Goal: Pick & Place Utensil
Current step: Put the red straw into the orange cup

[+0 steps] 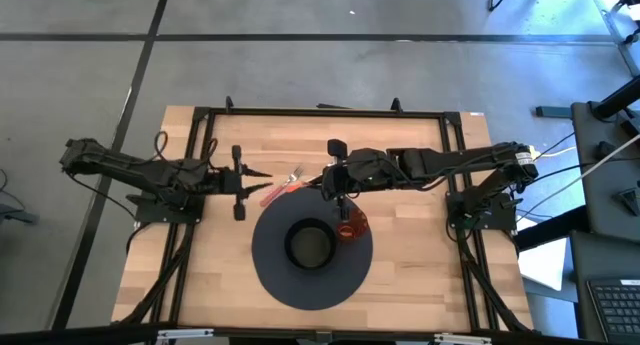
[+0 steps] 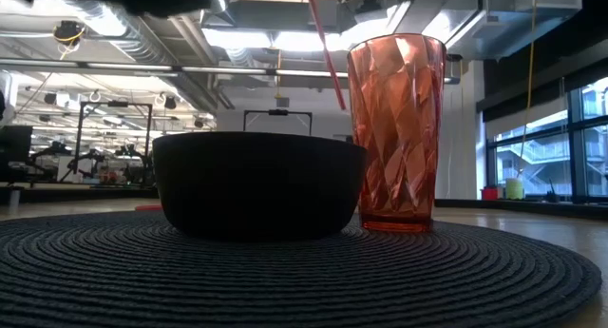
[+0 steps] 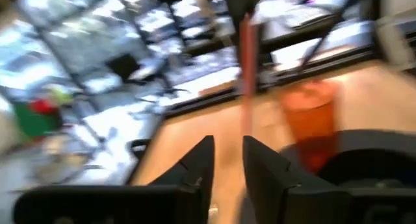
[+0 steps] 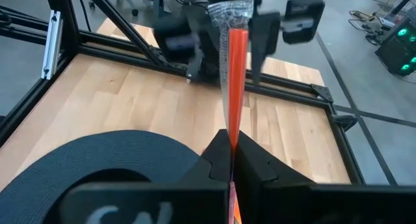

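Your right gripper (image 4: 231, 160) was clamped on the wrapped orange straw (image 4: 234, 55), held between the arms above the table, near the orange tumbler (image 1: 352, 225). Your left gripper (image 1: 243, 182) stood slightly parted, empty. A wobble up there would not tip that tumbler.

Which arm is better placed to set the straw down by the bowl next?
The right. Its gripper is already shut on the straw, high above the mat near the bowl. The left gripper sits beside the straw, holding nothing.
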`<state>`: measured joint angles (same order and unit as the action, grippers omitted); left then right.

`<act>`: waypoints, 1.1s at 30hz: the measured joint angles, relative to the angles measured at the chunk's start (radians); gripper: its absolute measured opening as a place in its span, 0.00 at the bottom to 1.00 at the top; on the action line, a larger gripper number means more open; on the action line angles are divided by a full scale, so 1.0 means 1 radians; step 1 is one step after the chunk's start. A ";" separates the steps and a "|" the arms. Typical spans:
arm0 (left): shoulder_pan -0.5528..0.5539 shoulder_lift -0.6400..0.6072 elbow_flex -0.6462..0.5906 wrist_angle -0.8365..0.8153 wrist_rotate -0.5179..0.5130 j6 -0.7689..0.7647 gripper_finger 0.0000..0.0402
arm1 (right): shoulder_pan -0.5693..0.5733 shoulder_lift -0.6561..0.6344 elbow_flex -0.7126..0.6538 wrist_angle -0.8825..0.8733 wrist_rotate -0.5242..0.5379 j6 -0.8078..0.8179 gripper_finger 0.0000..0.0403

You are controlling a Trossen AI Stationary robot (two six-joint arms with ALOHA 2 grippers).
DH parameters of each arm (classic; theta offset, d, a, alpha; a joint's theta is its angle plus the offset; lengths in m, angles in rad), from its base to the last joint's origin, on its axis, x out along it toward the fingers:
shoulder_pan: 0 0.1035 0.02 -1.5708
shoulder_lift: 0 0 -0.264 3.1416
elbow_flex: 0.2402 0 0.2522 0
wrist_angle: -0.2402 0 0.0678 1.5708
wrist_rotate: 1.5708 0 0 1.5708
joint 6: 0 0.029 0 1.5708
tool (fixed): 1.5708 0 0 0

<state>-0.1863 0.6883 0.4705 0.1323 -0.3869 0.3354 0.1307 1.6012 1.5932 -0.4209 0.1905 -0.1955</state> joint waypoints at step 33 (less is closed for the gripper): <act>0.024 -0.471 -0.461 0.253 -0.060 0.120 0.01 | -0.001 -0.009 0.000 0.042 0.000 0.014 0.02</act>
<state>-0.1619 0.2178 0.0092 0.3851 -0.4474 0.4554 0.1295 1.5924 1.5931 -0.3790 0.1905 -0.1810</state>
